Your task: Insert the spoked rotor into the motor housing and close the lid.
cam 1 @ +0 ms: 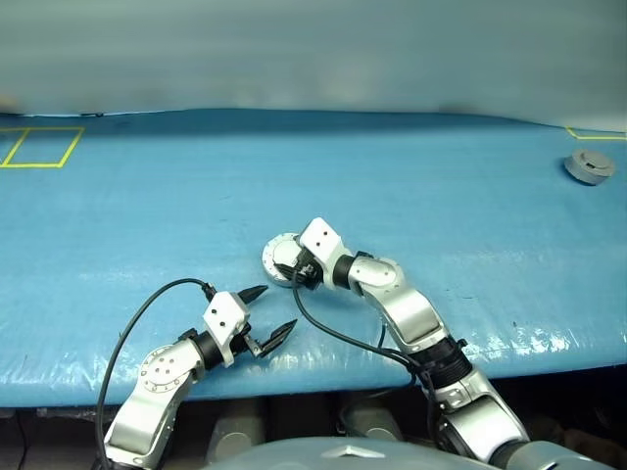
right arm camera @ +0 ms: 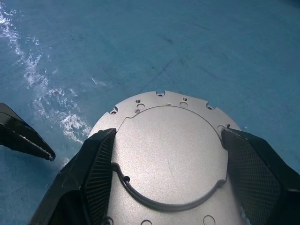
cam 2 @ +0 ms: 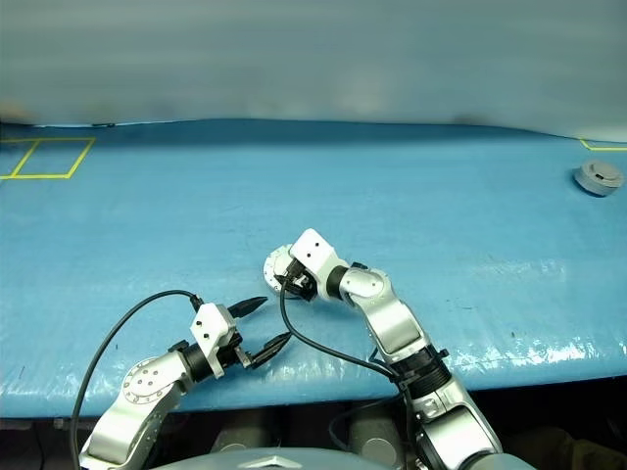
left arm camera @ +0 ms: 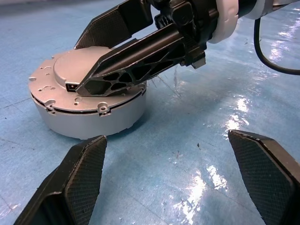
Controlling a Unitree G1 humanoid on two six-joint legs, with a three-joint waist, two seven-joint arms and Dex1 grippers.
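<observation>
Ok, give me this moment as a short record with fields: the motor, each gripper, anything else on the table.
motor housing: closed silver-grey puck, lid on top, standing on the blue table
right gripper: fingers straddling the lid, whether they touch it unclear
left gripper: open, holding nothing, near the table's front edge, apart from the housing
other: small grey round part at the table's far right

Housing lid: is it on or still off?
On. The lid sits flush atop the housing, a thin seam between them, plain face up, with the right gripper fingers on either side of it.
</observation>
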